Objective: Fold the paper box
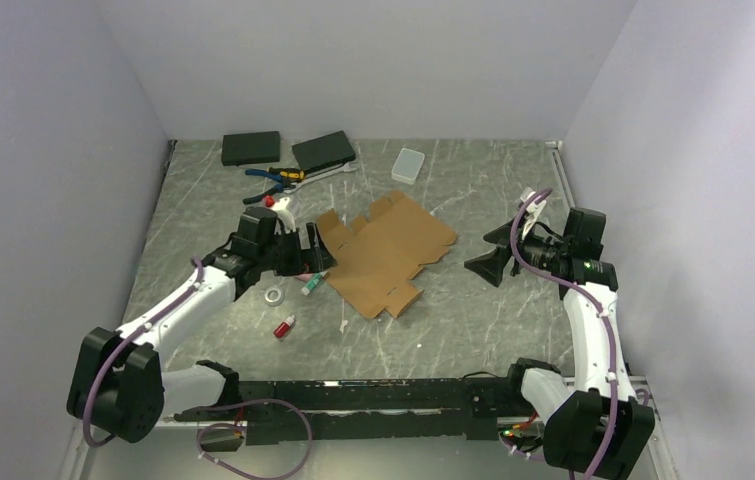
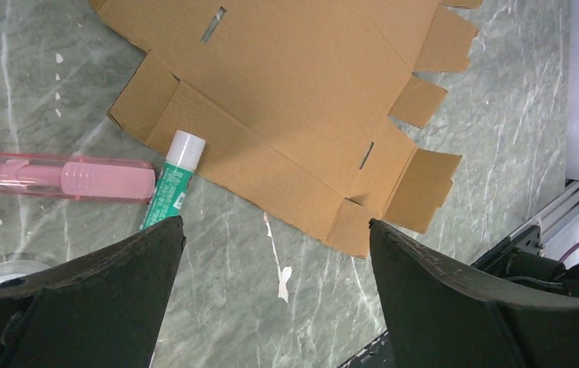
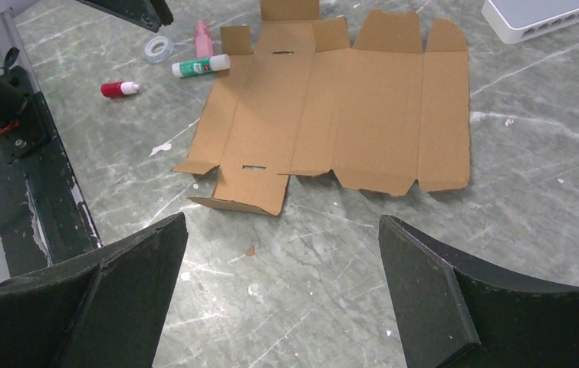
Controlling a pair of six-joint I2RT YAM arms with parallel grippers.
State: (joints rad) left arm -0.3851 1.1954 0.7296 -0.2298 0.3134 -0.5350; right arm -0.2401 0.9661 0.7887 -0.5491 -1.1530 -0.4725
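Grey marbled bench [image 1: 473, 300] w/ paper box [image 1: 388, 250] flat at centre, unfolded. Left hand [image 1: 319, 250] at its 9 o'clock edge, right hand [image 1: 485, 252] off at 3; both spread wide, empty. Best approach: pin centre panel, lift a side flap along its crease.

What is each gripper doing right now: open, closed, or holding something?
Left gripper: open, holding nothing.
Right gripper: open, holding nothing.

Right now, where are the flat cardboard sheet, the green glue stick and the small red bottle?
paper box [image 1: 388, 254], top view, middle of the flat sheet.
green glue stick [image 2: 167, 192], left wrist view, on its green label.
red bottle [image 3: 112, 90], right wrist view, on its red body.
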